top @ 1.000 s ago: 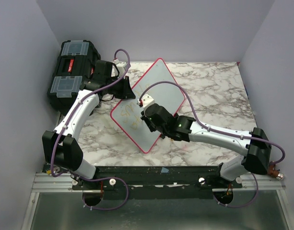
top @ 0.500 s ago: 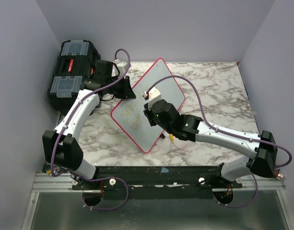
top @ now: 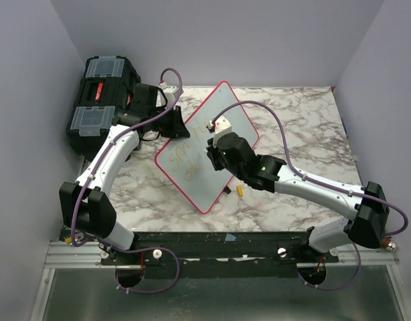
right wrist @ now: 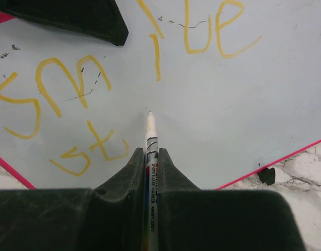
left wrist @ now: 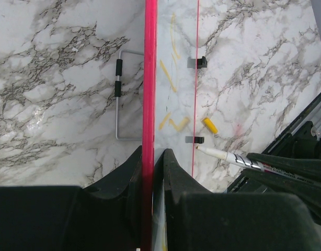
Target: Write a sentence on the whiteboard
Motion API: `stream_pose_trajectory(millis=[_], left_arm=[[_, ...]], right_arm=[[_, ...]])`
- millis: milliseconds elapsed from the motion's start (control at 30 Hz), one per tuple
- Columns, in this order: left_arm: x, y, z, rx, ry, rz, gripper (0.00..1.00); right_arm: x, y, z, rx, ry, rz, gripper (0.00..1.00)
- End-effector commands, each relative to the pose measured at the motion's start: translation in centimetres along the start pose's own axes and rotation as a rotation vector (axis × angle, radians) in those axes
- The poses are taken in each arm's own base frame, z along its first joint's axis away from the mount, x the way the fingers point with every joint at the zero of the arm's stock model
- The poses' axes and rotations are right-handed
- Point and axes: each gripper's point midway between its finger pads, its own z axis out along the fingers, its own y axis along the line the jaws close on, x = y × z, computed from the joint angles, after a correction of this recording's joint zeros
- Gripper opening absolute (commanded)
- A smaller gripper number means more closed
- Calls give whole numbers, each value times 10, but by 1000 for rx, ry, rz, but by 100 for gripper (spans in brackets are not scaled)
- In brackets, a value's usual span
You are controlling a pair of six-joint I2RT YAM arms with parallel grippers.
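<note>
The whiteboard [top: 199, 182], white with a pink-red frame, stands tilted on the marble table. My left gripper [top: 181, 130] is shut on its upper-left edge; in the left wrist view the pink frame [left wrist: 149, 78] runs straight between that gripper's [left wrist: 152, 157] jaws. My right gripper [right wrist: 151, 154] is shut on a white board marker [right wrist: 151, 137]. The marker's tip sits at the board surface [right wrist: 244, 104], just right of the second line. The sentence [right wrist: 157, 57] shows as yellow letters in two lines, also in the top view [top: 185, 160]. Whether the tip touches the board I cannot tell.
A black toolbox [top: 102, 100] stands at the back left, beside the left arm. A yellow marker cap [top: 239, 190] lies on the table by the board's lower right edge. A wire stand [left wrist: 118, 94] and black clips [left wrist: 201, 62] show at the board's edges.
My right gripper has carried the marker up and away across the board, from its lower middle toward its centre. The yellow cap now shows from behind the arm. The left arm has not moved.
</note>
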Motion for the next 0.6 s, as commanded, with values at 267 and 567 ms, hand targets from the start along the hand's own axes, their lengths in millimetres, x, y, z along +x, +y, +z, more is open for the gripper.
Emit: stream_pose_trajectory(millis=[267,567], left_arm=[[7,19,4,-85,29,78,0],[7,19,5,-85,28,80,0]], right_arm=[[13,14,9,-83,43,11,1],[19,17,16,-91,70,0,1]])
